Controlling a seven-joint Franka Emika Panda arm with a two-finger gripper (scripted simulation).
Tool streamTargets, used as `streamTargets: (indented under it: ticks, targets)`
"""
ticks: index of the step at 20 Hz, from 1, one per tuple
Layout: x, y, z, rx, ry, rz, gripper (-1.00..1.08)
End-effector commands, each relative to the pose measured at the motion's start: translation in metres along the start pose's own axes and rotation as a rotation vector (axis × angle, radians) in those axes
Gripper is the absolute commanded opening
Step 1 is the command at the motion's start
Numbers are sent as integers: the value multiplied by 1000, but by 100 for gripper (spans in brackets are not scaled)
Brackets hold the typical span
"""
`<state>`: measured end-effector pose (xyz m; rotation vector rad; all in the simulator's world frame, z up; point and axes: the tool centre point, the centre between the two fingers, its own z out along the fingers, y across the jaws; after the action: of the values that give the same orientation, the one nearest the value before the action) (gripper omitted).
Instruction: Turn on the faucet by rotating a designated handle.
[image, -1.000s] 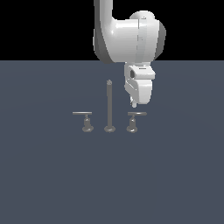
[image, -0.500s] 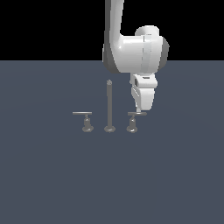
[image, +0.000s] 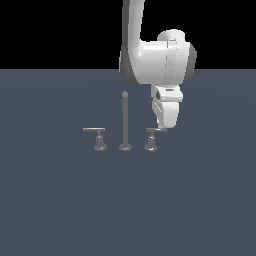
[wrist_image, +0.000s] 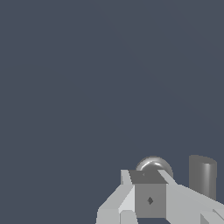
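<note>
The grey faucet (image: 124, 122) stands on the dark floor with its tall thin spout post in the middle. The handle (image: 151, 137), with a long thin flat bar on a bulbous stem, is on the exterior view's right of the post. My gripper (image: 164, 128) hangs at the outer end of that bar, fingers pointing down, at the bar's height. In the wrist view my gripper (wrist_image: 148, 178) looks shut and empty. A shiny round grey part (wrist_image: 153, 164) of the handle shows just beyond its fingertips. A dark grey cylinder (wrist_image: 202, 175) of the faucet stands beside it.
The other handle (image: 95, 131), with a long thin flat bar, sits on the exterior view's left of the post. The dark grey floor (image: 60, 200) stretches flat all around the faucet.
My arm has moved toward the exterior view's right and lowered, bringing the gripper from above the handle down to the outer end of its bar.
</note>
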<state>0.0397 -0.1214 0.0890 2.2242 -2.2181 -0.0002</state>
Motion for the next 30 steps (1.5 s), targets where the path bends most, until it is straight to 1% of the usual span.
streamTargets:
  ticks: [1,6,7,8,21,22,23,30]
  targets:
    - [5,8,0,0,0,1,-100]
    - [16,24,0,0,0,2,-100]
    - [16,24,0,0,0,2,-100]
    - [9,16,0,10,-1,-6,-100]
    - [7,60,0,1,0,1,-100]
    - [7,60,0,1,0,1,-100]
    - [16,55,0,9,4,13,-100]
    - [-10,72,0,4,2,6,-100]
